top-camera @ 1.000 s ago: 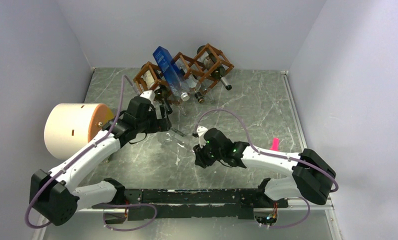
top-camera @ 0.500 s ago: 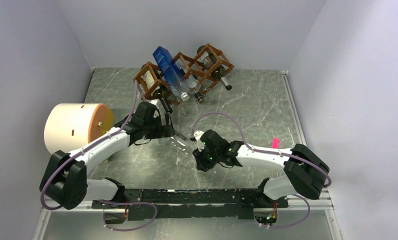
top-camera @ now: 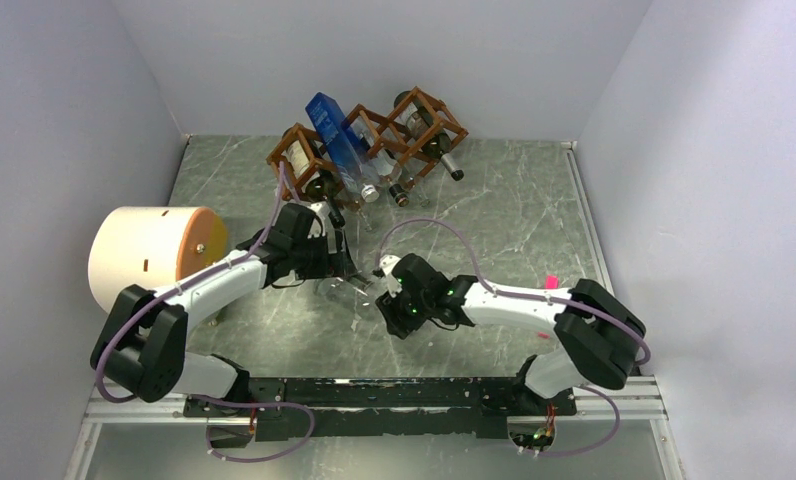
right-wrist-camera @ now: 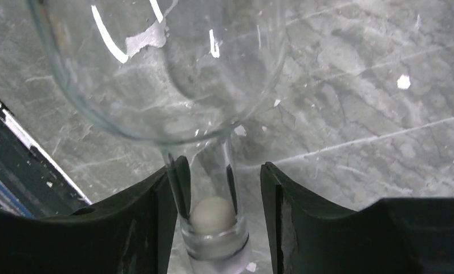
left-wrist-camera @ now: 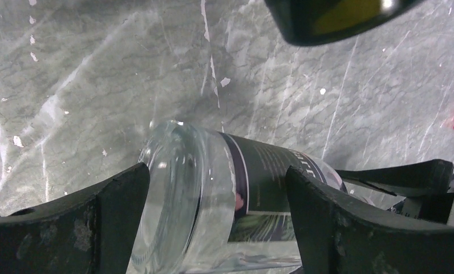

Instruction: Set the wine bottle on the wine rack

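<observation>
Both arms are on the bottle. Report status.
Left pincer astride wine bottle body, grip unclear. Right pincer loose round neck. Wine rack behind, bottles already in it.

Plain, pale lavender-grey walls (top-camera: 374, 50) closed in the grey marble-patterned desk (top-camera: 504, 220) on three sides; a metal strip (top-camera: 586, 220) edged its right side.

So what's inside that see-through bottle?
A pale stopper sits in the neck of the clear bottle; the body looks empty, with table showing through. Its dark label hides part of the inside.
</observation>
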Tool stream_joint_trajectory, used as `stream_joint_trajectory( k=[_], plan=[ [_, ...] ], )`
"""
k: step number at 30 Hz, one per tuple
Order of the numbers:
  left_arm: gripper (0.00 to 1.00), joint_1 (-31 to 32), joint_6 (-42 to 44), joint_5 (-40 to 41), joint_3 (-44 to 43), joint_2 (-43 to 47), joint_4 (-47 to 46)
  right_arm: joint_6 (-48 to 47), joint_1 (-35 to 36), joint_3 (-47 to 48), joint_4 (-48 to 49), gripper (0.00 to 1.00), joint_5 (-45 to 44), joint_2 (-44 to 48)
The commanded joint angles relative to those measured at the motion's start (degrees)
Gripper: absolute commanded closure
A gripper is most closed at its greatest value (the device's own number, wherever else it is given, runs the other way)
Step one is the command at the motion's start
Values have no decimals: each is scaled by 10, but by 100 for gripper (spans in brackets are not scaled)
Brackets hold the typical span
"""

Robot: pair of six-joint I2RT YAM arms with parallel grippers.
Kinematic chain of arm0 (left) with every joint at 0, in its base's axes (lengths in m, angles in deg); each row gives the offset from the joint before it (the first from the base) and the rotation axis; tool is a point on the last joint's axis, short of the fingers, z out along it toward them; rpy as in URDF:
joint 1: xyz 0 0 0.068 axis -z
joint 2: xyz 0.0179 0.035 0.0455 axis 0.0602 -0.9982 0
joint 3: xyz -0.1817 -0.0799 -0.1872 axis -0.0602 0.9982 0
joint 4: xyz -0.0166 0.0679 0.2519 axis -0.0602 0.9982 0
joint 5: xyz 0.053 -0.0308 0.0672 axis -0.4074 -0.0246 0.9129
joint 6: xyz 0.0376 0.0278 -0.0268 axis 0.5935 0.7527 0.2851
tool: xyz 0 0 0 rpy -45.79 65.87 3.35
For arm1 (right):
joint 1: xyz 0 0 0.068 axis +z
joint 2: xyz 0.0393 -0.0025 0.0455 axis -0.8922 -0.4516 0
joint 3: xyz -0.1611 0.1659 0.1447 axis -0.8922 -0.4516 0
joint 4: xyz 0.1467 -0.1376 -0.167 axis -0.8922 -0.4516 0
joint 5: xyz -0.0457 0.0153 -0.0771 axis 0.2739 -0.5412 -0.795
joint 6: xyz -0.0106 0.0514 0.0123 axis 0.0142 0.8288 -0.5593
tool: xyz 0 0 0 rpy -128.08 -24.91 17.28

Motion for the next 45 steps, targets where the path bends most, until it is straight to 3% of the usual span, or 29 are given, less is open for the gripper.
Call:
stream_joint_trajectory(
  k=[1,12,17,19,24,45],
  plan=[
    [8,-4,15,-14,-4,-5,19,-26,-1,30,13,44,-4,-31],
    [12,-5,-4,-10,0,-1,18,-60,0,62,16,44,47,-90],
    [15,-5,-19,-12,4,-1,12,-61,0,64,19,50,49,-102],
    [17,-4,-26,-10,4,1,11,-56,2,63,28,60,44,-103],
    [18,-4,-32,1,2,19,13,-51,5,56,40,100,17,-93],
    [12,-4,-76,207,-20,194,87,-50,5,27,68,100,67,74]
  ],
)
